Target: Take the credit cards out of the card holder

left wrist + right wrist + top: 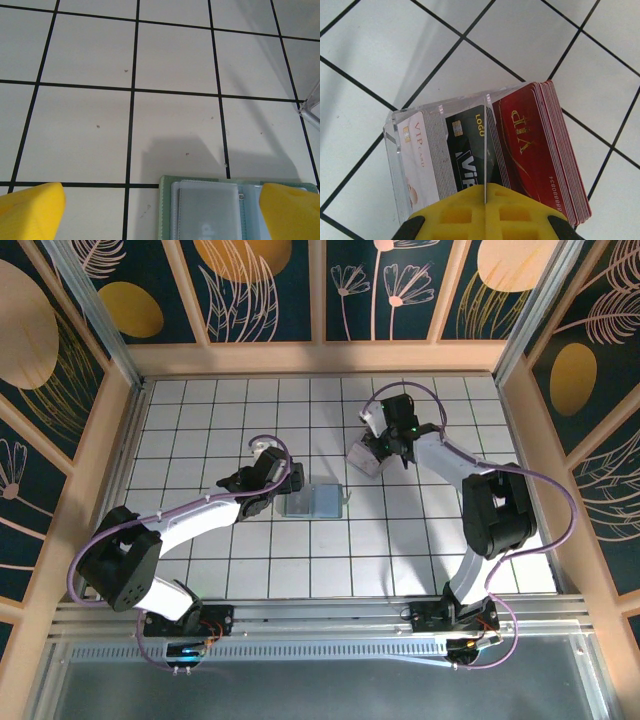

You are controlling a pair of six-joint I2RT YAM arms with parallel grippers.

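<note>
thin slick cards in a limp holder

the card holder (pixel 313 502) lay flat and open on the tiled table (pixel 200 560), between the two arms. the left gripper (pixel 161 212) hung just over its edge with its yellow fingers (pixel 32 212) spread wide, holding nothing. the holder looked like soft grey-blue fabric or leatherette lined with frosted plastic sleeves. a pale credit card (pixel 207 212) seemed to sit inside one sleeve, its print blurred. such a card would likely be light, stiff and slick, with little edge to catch. a pinch on an exposed short edge, with the floppy holder pinned down, seemed the best hold. the right gripper (pixel 485 192) was closed on a thin card over a clear box (pixel 392 145), well apart from the holder. glossy white, black and dark red stacks (pixel 530 135) stood upright in its compartments.
</note>
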